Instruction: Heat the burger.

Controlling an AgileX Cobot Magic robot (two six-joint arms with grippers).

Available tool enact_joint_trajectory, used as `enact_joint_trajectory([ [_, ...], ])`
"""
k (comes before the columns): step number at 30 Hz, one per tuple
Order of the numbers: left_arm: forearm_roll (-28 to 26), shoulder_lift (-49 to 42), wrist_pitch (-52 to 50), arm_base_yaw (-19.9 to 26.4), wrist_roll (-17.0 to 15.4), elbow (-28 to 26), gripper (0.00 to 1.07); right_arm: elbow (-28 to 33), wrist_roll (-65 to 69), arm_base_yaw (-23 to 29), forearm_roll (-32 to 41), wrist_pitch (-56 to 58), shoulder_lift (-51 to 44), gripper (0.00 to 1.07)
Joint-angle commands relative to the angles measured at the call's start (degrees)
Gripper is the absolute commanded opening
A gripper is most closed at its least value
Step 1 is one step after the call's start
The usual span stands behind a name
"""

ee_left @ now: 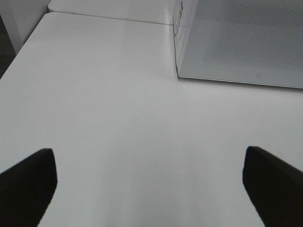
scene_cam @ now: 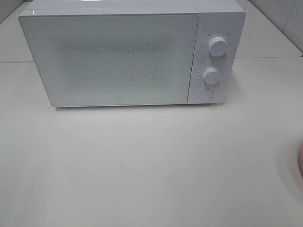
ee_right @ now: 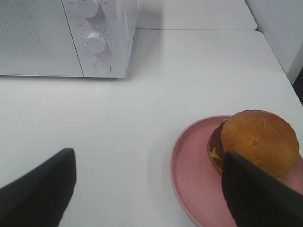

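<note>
Closest in, the right wrist view gives the right gripper (ee_right: 149, 189): two dark fingers (ee_right: 40, 189) set wide apart at the lower corners of the frame, white table and part of the plate between them. One finger crosses in front of the burger (ee_right: 258, 139) and hides its near edge. The burger sits on a pink plate (ee_right: 189, 175) at the lower right of that frame, golden-brown bun on top, with a sliver of yellow cheese and dark patty showing at its side. Only this view shows the burger at all.

The left wrist view has the left gripper (ee_left: 151, 184), its black fingers (ee_left: 28, 179) spread to the two bottom corners, fully wide and empty, with plain tabletop (ee_left: 118, 109) under them.

The exterior high view shows neither gripper. At its right edge there is just a thin pinkish arc (scene_cam: 300, 161), too little of it to name with certainty.

Farther back stands the white microwave (scene_cam: 118, 56), filling the upper half of the exterior high frame, its door (scene_cam: 113, 59) shut. On the panel at its right are an upper dial (scene_cam: 218, 47), a lower dial (scene_cam: 211, 75) and a round button (scene_cam: 206, 94) beneath. The right wrist view catches the same panel at its upper left; the left wrist view sees only the microwave's near front corner at upper right. Open table lies between the plate and the microwave.
</note>
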Motion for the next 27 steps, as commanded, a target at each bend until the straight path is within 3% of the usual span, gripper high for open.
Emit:
enact_joint_trajectory([
  [1,0.0,-1.15,-0.17,0.23,0.0,0.06,1.0,0.11,-0.57,-0.4,0.11,-0.69,-1.95,0.77],
  [27,0.0,-0.57,-0.17,0.23,0.0,0.06,1.0,0.11,-0.57,-0.4,0.11,-0.69,-1.95,0.77],
])
